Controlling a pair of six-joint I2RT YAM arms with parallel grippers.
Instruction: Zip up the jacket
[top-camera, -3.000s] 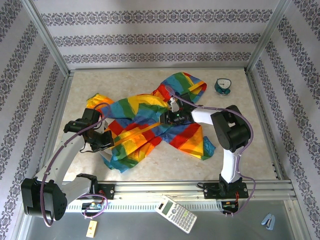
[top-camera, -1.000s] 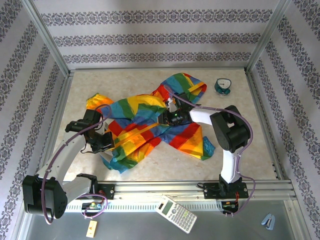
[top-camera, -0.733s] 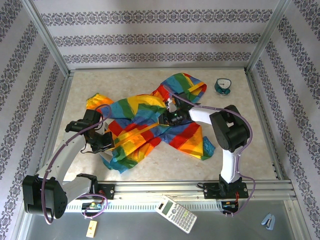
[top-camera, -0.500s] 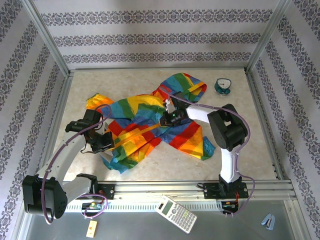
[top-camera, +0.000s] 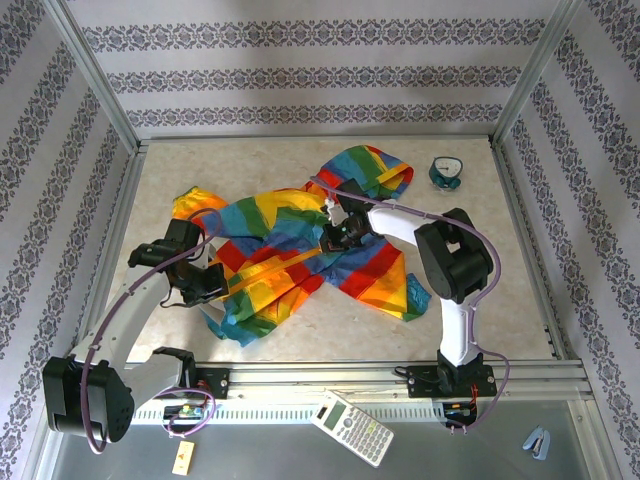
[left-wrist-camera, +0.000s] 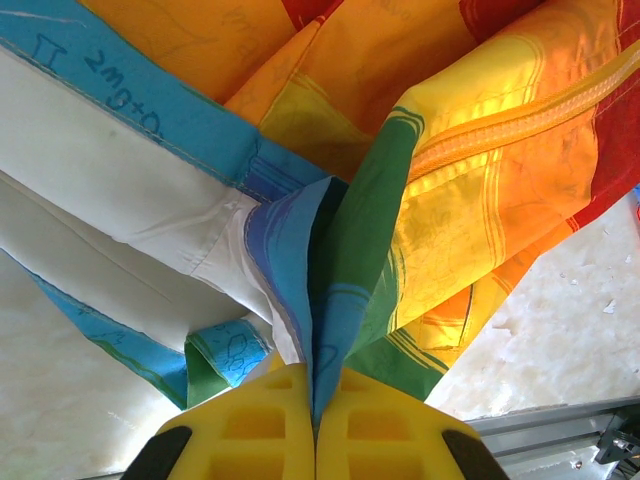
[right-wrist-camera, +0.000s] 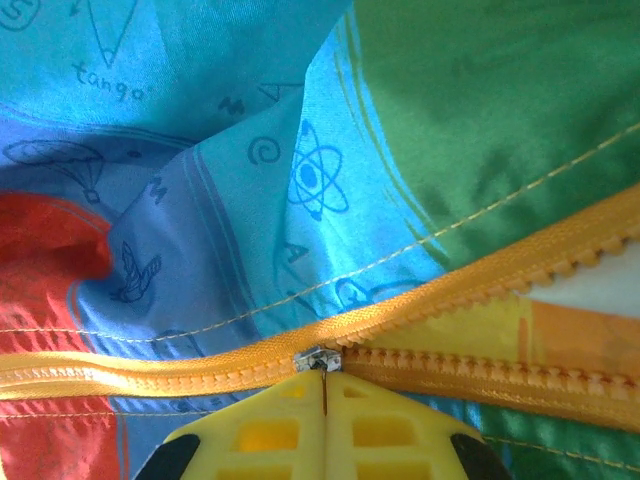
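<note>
On one table (top-camera: 480, 290): one jacket (top-camera: 275, 225), left end effector (top-camera: 218, 287), right end effector (top-camera: 333, 238).

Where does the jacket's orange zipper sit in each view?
Top external: the zipper runs diagonally across the jacket, from near the left gripper up to the right gripper.
Left wrist: upper right, slanting to the frame edge.
Right wrist: across the lower frame, splitting right of the slider.
Shared landmark: the right gripper, closed at the slider.

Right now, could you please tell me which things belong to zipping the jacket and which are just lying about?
In the job: jacket, zipper slider, left fingers, right fingers.
Lying about: calculator, teal band, small blue object.
</note>
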